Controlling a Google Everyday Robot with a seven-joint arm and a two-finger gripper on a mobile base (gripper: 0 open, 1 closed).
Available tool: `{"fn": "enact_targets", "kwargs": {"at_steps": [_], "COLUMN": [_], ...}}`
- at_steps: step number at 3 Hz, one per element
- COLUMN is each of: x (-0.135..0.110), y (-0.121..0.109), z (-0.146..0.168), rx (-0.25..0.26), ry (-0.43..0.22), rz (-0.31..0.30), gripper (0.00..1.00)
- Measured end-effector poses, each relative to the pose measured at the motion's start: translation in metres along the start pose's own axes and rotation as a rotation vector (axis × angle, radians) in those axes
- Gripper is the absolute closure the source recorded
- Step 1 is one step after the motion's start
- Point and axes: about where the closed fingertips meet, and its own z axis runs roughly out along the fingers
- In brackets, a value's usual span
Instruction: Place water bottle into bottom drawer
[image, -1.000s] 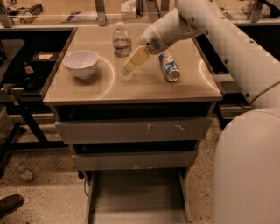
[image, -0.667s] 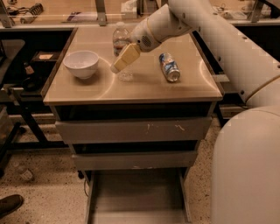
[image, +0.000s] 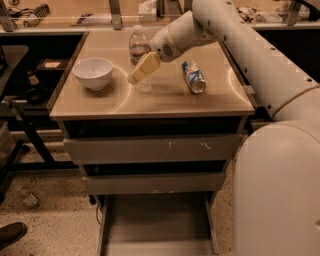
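The water bottle (image: 138, 44) stands upright at the upper centre of the frame, on a tan table (image: 150, 102). Its long axis is vertical and its cap points up. The robot's gripper (image: 141, 71) reaches in from the upper right on a white arm. It slants down to the left across the front of the bottle's lower half. How far it is open cannot be told, but it does not have hold of the bottle and only overlaps it. A white bowl (image: 93, 72) sits to the left of the bottle, and a blue-and-silver can (image: 193, 76) lies on its side to the right. Below the table top, two grey drawers (image: 150, 149) are pushed in. The bottom drawer (image: 155, 220) is pulled out at the lower centre, showing its plain floor.
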Motion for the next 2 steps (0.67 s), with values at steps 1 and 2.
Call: {"fn": "enact_targets", "kwargs": {"at_steps": [1, 2], "x": [0.0, 0.0], "y": [-0.0001, -0.0001], "z": [0.0001, 0.0002], "rx": [0.0, 0.0], "ry": [0.0, 0.0], "rz": [0.0, 0.0], "gripper": [0.18, 0.42]}}
